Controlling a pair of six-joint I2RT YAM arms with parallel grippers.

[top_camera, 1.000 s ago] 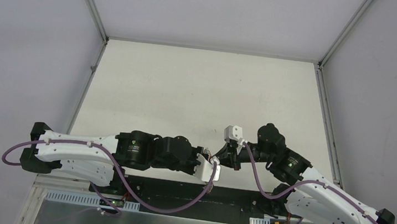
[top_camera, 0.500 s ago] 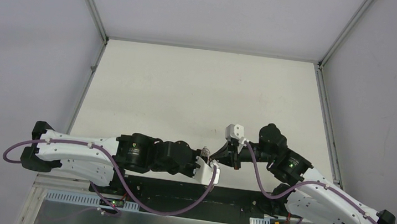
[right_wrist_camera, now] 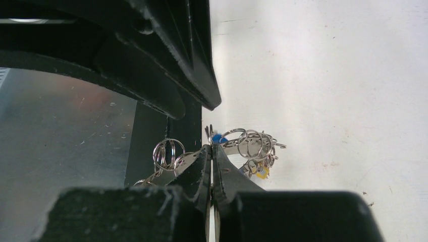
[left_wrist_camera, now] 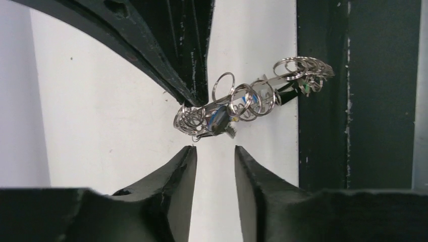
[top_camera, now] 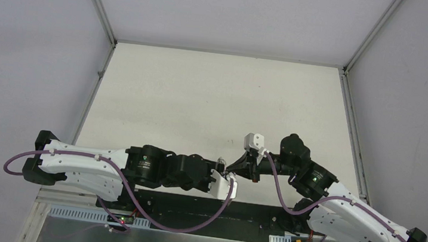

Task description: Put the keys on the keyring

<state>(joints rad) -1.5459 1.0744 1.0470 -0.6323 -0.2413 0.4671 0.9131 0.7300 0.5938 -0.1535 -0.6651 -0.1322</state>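
Since the earlier frame both arms have stayed almost in place in the top view, so both still meet tip to tip over the near edge of the pale tabletop.

Seen from its own wrist camera, the right tool is fully closed, its fingers pinched on the wire of the keyring at one end. The left tool stands partly open with a narrow gap. Nothing lies between its fingers, and its tips sit just below the ring without touching it, as far as the left wrist view shows.

Held that way, the keyring runs out from the right tool toward the upper right of the left wrist view. I cannot tell whether its far end rests on anything.

It looks stiff and light, but the small wire loops around it swing loosely and the smooth metal will likely slip. The firmer hold is probably the main hoop itself (not a loop).

Several keys already hang among the loops, with a blue head near the pinch and a yellow tag below. They are tiny and best taken by the plastic head.
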